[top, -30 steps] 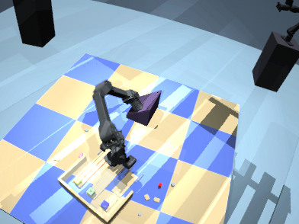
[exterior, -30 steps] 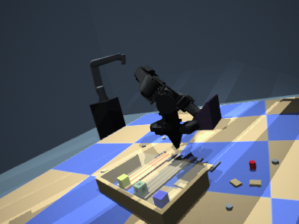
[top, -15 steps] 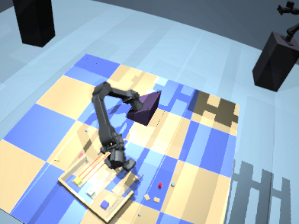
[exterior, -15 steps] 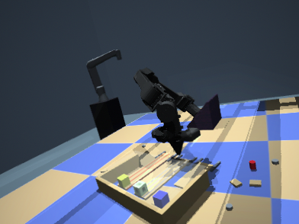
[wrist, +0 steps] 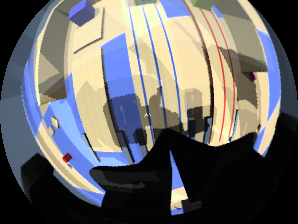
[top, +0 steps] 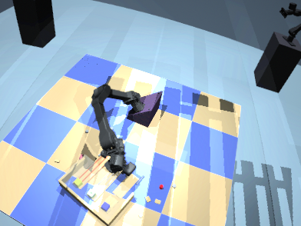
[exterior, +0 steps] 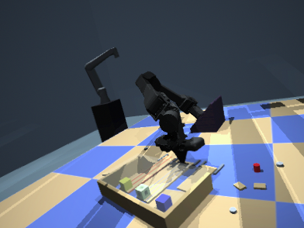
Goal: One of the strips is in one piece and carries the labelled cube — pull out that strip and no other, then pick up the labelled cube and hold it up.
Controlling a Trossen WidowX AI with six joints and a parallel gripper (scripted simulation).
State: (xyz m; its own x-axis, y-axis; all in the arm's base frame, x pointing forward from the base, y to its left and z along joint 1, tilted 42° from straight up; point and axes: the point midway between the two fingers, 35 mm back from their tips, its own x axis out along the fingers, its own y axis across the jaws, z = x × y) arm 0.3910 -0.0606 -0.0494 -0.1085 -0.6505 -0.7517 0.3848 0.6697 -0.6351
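The labelled cube [top: 91, 193] [exterior: 143, 191] is pale green-white with a dark mark and sits at the far end of the blue-lined strip [wrist: 148, 65] inside the tray [top: 82, 202] [exterior: 132, 207]. A yellow-green cube [top: 77, 182] [exterior: 126, 183] [wrist: 202, 3] sits by the red-lined strip [wrist: 224, 75]. A blue cube [top: 105, 206] [exterior: 164, 202] [wrist: 81, 12] is near a short wooden piece. My gripper [exterior: 183, 159] [wrist: 165, 132] is shut, with nothing visible between its fingers. It points down, low over the strips' arm-side ends, which it partly hides. I cannot tell whether it touches anything.
A red cylinder [top: 161, 187] [exterior: 257, 167] [wrist: 67, 157], wooden chips [top: 157, 201] [exterior: 260, 186] and a grey disc [exterior: 280, 164] lie outside the tray. A thin bar [top: 140, 179] [exterior: 219, 169] lies by its open side. The arm stands on a dark wedge [top: 153, 108] [exterior: 213, 116].
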